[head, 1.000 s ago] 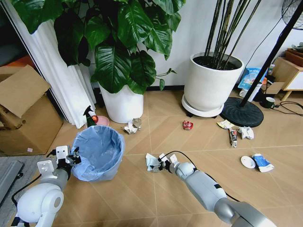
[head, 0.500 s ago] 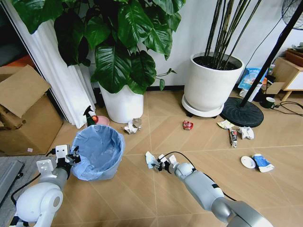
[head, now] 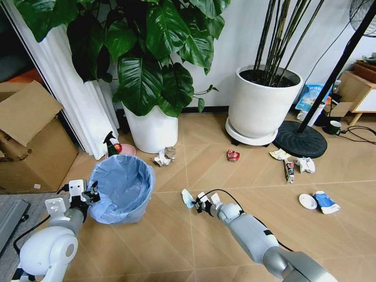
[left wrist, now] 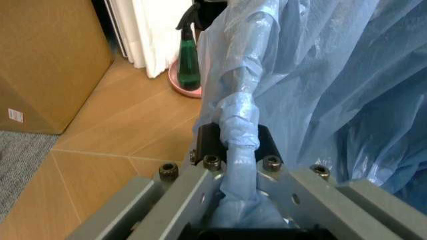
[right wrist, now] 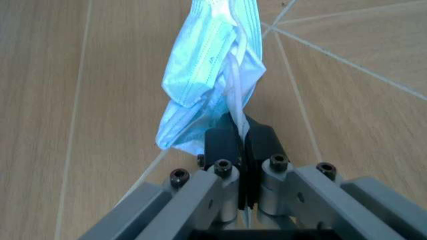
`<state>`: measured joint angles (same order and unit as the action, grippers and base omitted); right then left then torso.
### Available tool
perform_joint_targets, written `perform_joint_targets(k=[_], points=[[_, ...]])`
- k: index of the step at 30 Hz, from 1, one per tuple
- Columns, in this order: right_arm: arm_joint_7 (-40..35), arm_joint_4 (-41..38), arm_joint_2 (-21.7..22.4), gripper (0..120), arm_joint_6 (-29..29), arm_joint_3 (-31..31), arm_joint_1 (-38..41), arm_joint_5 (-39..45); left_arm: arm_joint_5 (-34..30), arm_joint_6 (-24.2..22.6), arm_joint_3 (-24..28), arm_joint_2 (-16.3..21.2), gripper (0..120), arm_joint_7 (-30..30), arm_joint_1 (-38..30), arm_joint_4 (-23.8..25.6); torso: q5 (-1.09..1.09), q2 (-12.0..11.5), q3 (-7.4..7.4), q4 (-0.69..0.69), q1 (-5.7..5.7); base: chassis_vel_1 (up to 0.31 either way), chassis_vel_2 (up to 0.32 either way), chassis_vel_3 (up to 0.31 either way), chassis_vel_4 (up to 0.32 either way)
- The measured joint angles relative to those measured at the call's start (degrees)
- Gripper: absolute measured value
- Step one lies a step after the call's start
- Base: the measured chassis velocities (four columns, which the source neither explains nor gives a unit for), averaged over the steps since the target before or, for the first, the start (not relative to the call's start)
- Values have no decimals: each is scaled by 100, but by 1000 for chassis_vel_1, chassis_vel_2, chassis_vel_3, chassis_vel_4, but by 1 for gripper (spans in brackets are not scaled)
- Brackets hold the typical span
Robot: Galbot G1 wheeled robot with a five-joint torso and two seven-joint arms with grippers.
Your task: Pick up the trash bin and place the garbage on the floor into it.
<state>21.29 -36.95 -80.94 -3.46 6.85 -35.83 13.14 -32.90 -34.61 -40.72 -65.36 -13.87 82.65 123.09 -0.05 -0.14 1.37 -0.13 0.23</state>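
The right gripper (head: 200, 202) has dropped slightly and closed on its pinched pale blue face mask (head: 187, 198) (folded, hanging off the black pads).

one trash bin (head: 121, 189) with a pale blue liner. two grippers: the left gripper (head: 92, 193) and the right gripper (head: 198, 202). one piece of pale blue litter (head: 187, 198) at the right gripper. on the floor (head: 176, 247), eight more pieces of litter: one crumpled white paper (head: 161, 158), one greyish scrap (head: 170, 153) beside it, one red wrapper (head: 233, 155), one yellow wrapper (head: 278, 154), one small dark tube, one crumpled white piece (head: 305, 165), one white round lid (head: 307, 201), one blue-white packet (head: 325, 202). two big white plant pots (head: 151, 129) (head: 261, 106). one spray bottle (head: 110, 145). one cardboard box (head: 29, 141).
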Motion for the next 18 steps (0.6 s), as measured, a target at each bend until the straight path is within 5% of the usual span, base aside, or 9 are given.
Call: perform_joint_targets(k=[8,18], points=[[-112,-425,99,0,-69,-166,-118,143,-18,-13,-5,48,0,0,2,5,0,0,1,0,0,0,0,0,0],[-230,-2423,778,0,-427,-381,-518,968,-92,-80,65,132,0,0,-56,-105,0,0,0,-1,0,0,0,0,0]])
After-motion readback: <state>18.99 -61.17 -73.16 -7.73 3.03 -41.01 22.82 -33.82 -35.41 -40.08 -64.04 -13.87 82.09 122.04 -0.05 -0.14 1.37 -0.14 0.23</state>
